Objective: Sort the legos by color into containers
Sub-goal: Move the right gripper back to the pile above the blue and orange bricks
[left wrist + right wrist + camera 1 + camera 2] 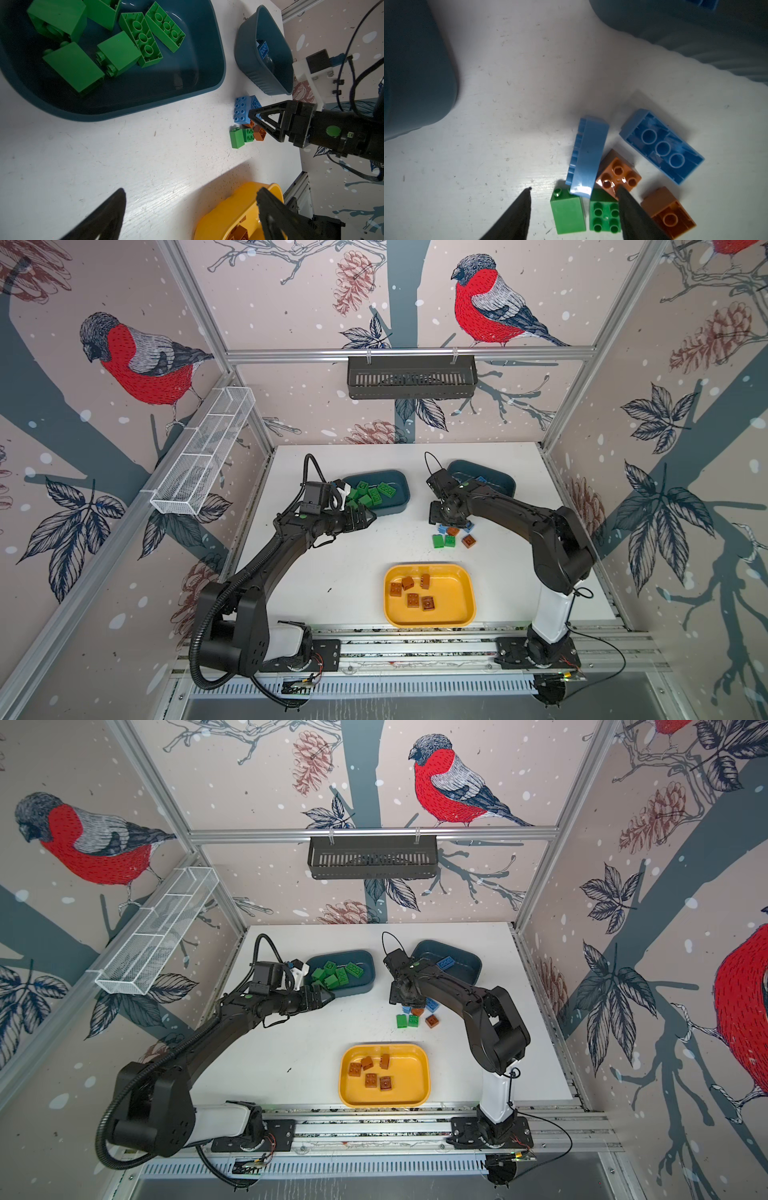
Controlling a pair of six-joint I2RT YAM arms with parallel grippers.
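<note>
Loose legos lie in a pile mid-table: two green [568, 214] [605, 214], two light blue [588, 155] [662, 145] and two brown [618, 172] [668, 212]. My right gripper [574, 188] [448, 519] points down over the pile, open. Both green bricks sit between its fingers, and one finger is clear of them. My left gripper [191, 191] [366, 516] hovers open and empty by the front edge of the teal tub [404, 499], which holds several green legos [118, 49]. The other teal tub [471, 969] holds a blue lego [446, 962]. Several brown legos [413, 599] lie in the yellow tray [459, 610].
A black slotted basket [411, 377] hangs on the back rail. On the left wall there is a white wire mesh rack [203, 456]. Both arm bases are mounted on the metal rail [415, 649] along the table's front edge, just in front of the yellow tray.
</note>
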